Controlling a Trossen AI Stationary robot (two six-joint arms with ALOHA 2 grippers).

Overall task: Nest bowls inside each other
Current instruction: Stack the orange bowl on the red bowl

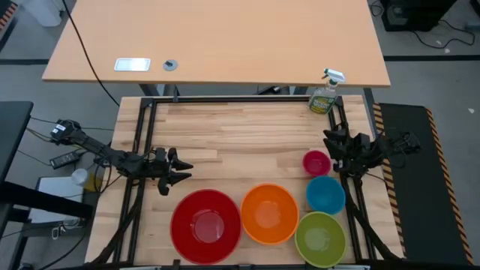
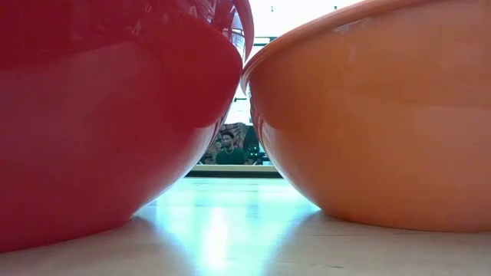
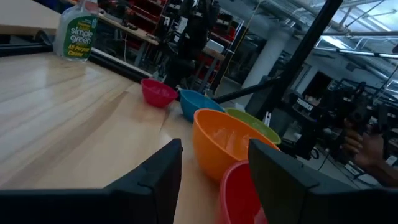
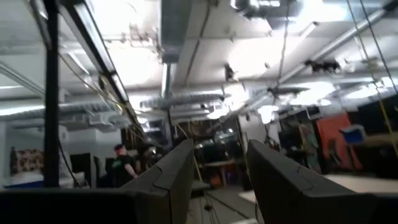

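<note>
Glossy plastic is the main risk here: all five bowls sit apart on the bench (image 1: pixel 225 131), none nested yet. The red bowl (image 1: pixel 206 226) and orange bowl (image 1: pixel 269 214) stand at the near edge, almost touching. The green bowl (image 1: pixel 320 238), blue bowl (image 1: pixel 325 194) and pink bowl (image 1: pixel 316 162) stand in a line along the right side.

The left claw (image 1: pixel 182 172) hangs released just above the red bowl's far rim. The right claw (image 1: pixel 335 154) is moving high above the table near the pink bowl with its fingers apart, holding nothing.

I think a smooth thin rim can slip from the fingers. A bowl pushed sideways could knock its close neighbour, or slide off the near edge. The spray bottle (image 1: pixel 325 96) stands well apart.
</note>
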